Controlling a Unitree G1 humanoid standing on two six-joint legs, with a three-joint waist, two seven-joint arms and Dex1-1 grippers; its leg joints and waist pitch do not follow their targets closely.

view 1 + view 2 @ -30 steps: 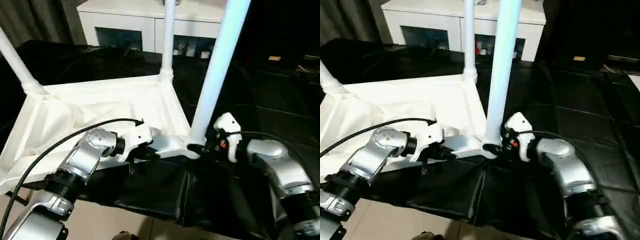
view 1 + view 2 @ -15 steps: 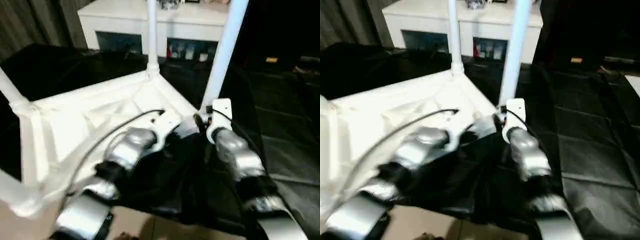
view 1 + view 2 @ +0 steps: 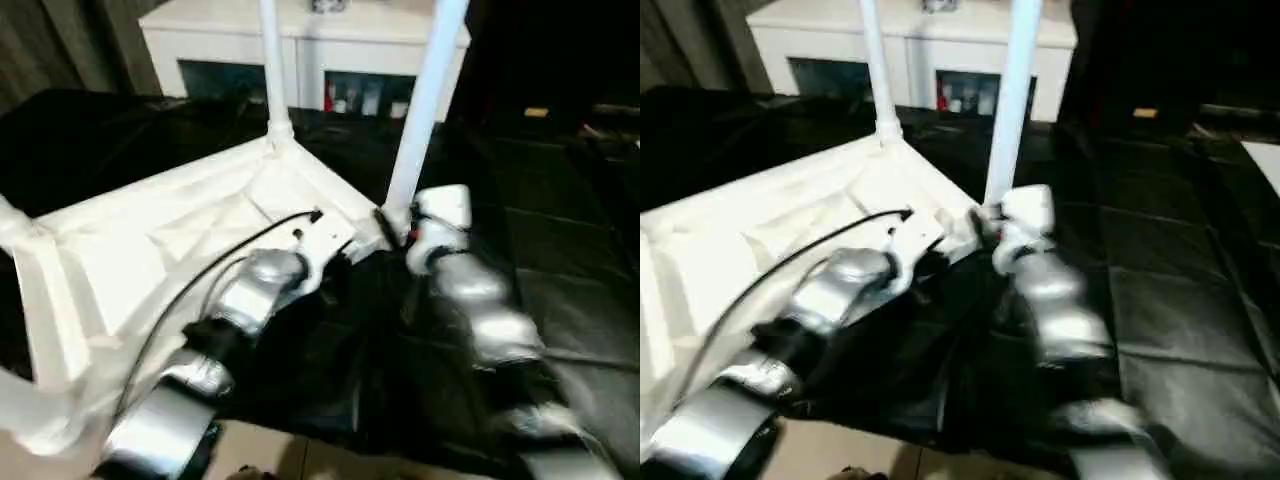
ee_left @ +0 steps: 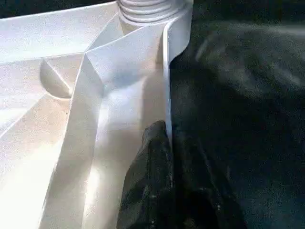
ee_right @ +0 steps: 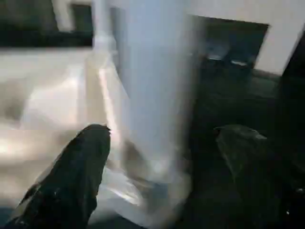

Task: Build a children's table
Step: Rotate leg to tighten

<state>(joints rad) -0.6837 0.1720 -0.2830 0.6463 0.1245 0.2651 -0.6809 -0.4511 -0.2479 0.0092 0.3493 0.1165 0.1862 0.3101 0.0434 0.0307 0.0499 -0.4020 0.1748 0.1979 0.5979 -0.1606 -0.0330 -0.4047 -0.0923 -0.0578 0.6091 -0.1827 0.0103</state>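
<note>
L end effector (image 4: 167, 143) — prob. clamped on tabletop rim (image 4: 167, 86)

Leg (image 5: 147, 95) blocks betw. right pincer (image 5: 162, 162) fingers; gap prob. wide

no text, label, brand, number or sign can be read on anything here.
</note>
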